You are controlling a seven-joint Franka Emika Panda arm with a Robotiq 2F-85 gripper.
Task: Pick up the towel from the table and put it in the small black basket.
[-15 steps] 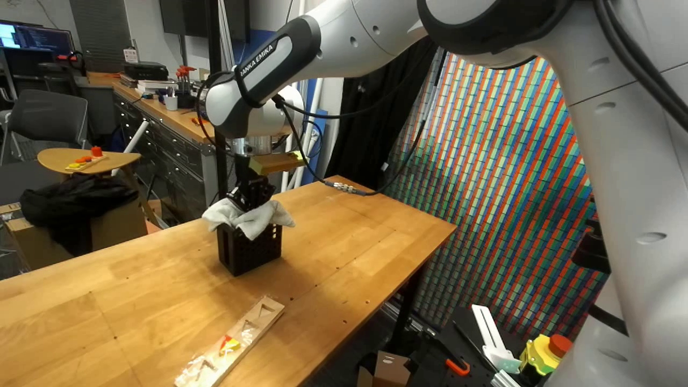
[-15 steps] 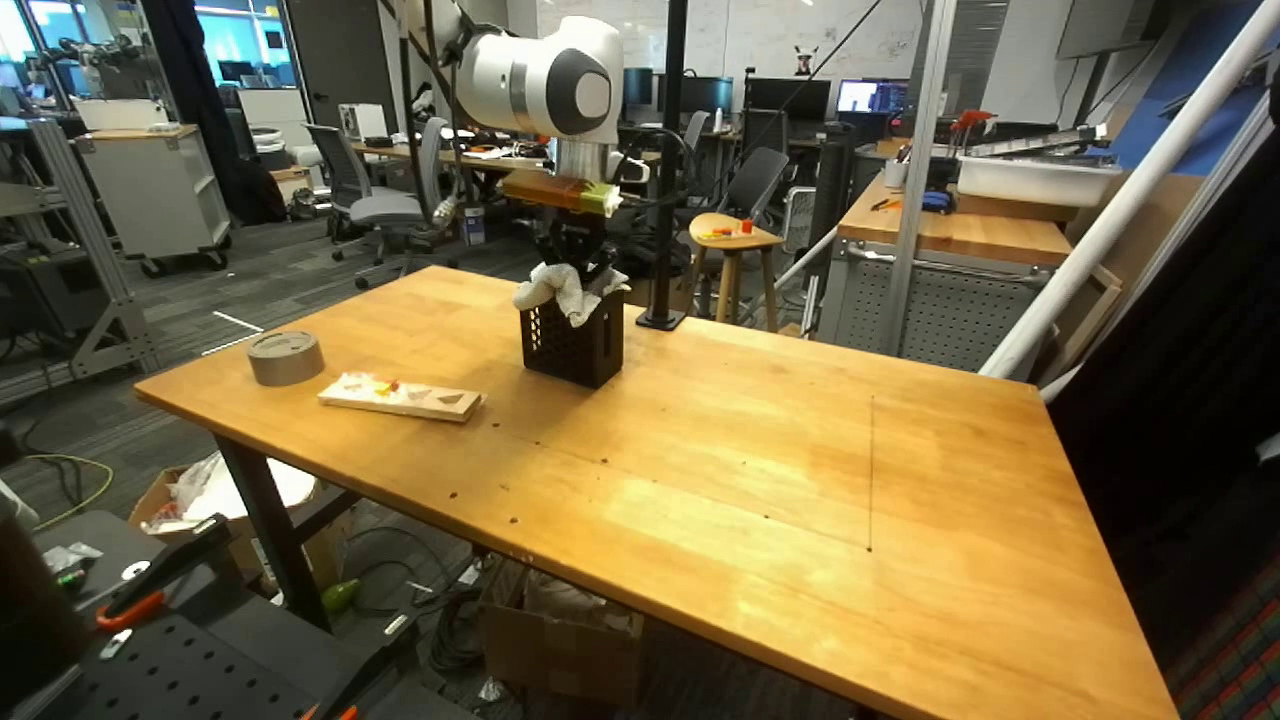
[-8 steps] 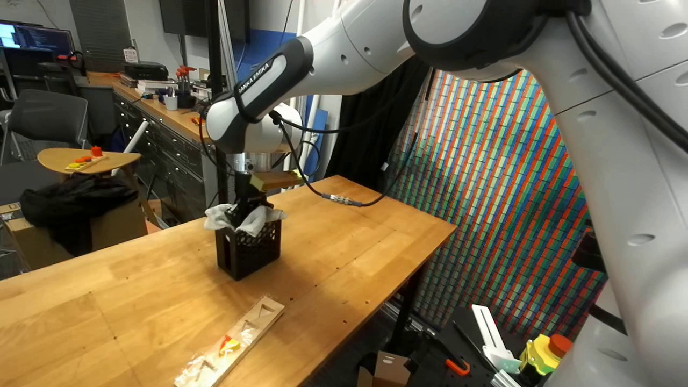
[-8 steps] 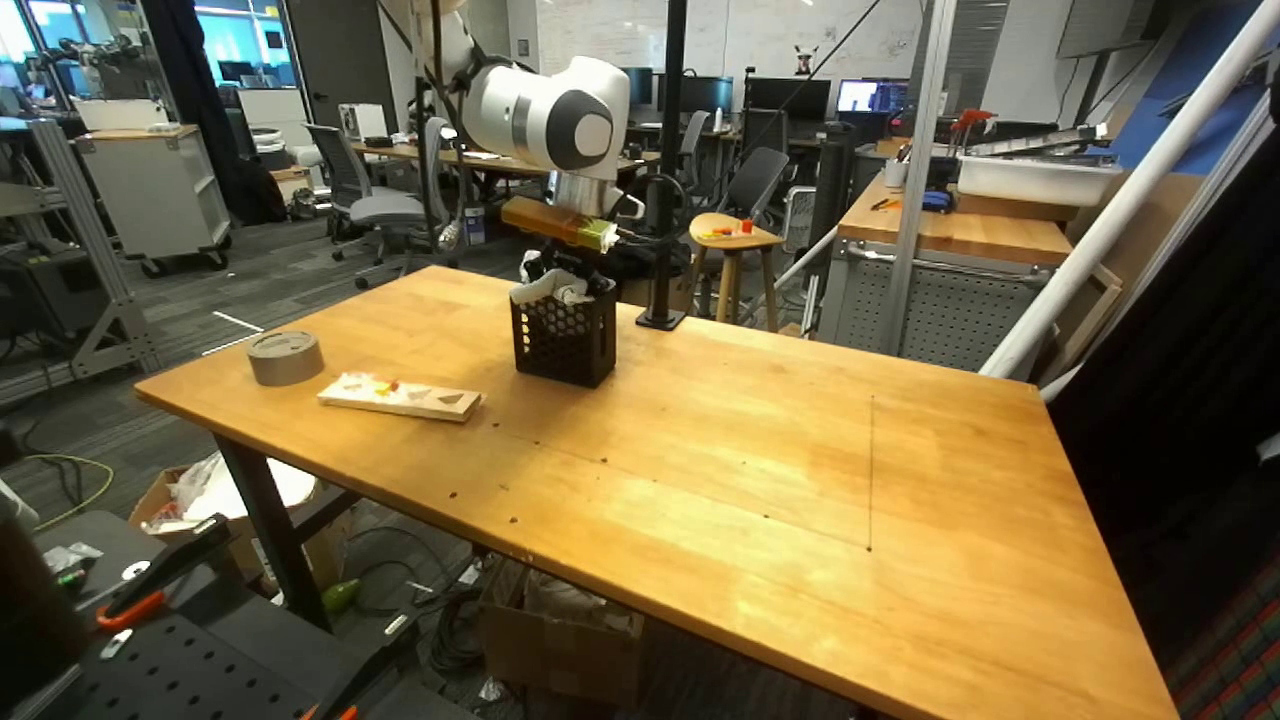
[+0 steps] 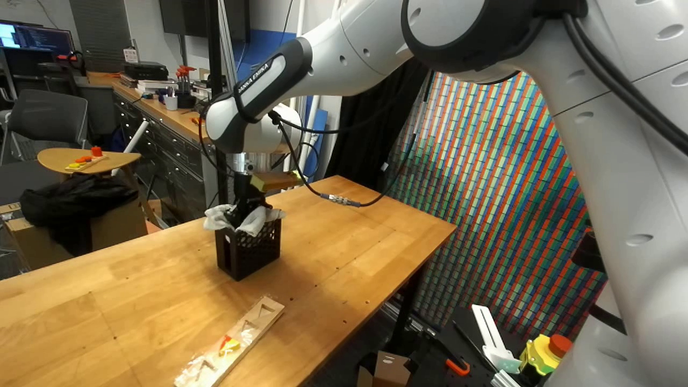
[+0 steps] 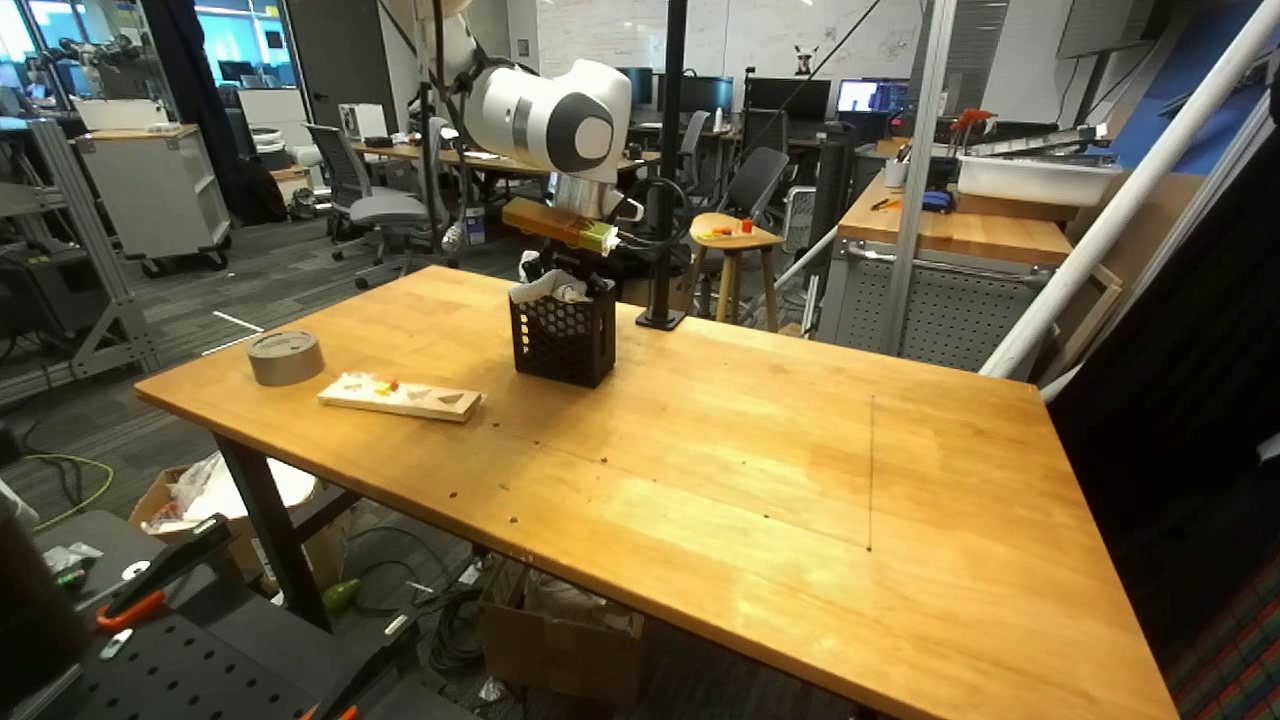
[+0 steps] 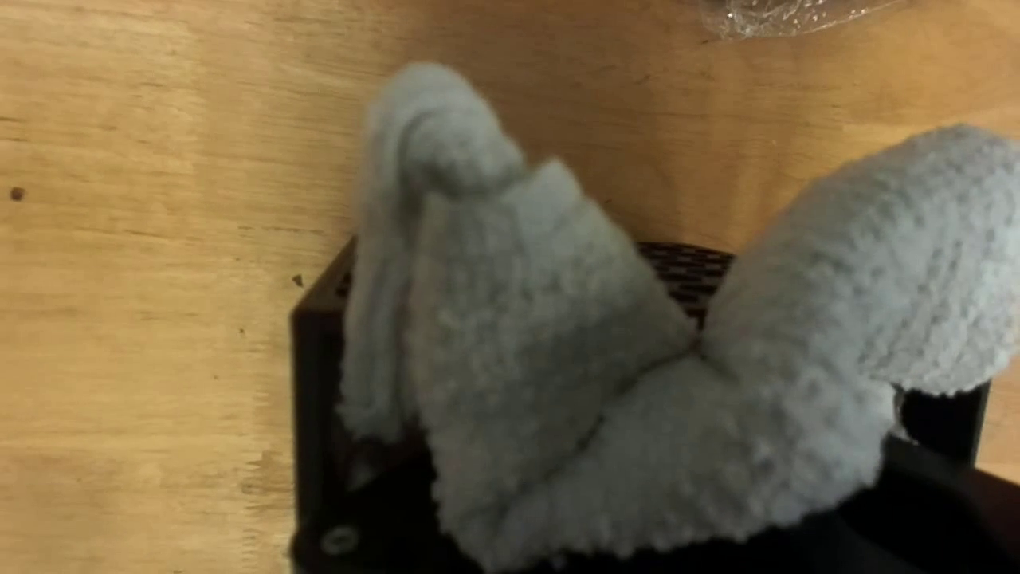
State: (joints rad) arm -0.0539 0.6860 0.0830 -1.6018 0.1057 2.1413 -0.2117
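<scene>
The light grey towel (image 5: 253,221) is bunched in the mouth of the small black basket (image 5: 251,255), with its ends sticking up and over the rim. Both also show in an exterior view, towel (image 6: 550,288) and basket (image 6: 563,345). My gripper (image 5: 241,215) points down into the basket, slightly tilted, with its fingertips amid the towel. In the wrist view the towel (image 7: 542,335) fills the middle and covers the fingertips. Dark gripper parts show at the bottom on both sides of it. The basket's rim (image 7: 312,327) shows at the left. Whether the jaws grip the towel is hidden.
A wooden puzzle board (image 5: 236,338) with plastic wrap lies on the table near the basket. A roll of tape (image 6: 285,358) stands near the table's corner. A black post (image 6: 668,200) rises at the table edge close behind the basket. A cable (image 5: 341,200) hangs from the arm.
My gripper has lowered and tilted slightly, bringing the towel down into the basket's mouth. The basket has shifted slightly. Over the last half second almost nothing has moved.
</scene>
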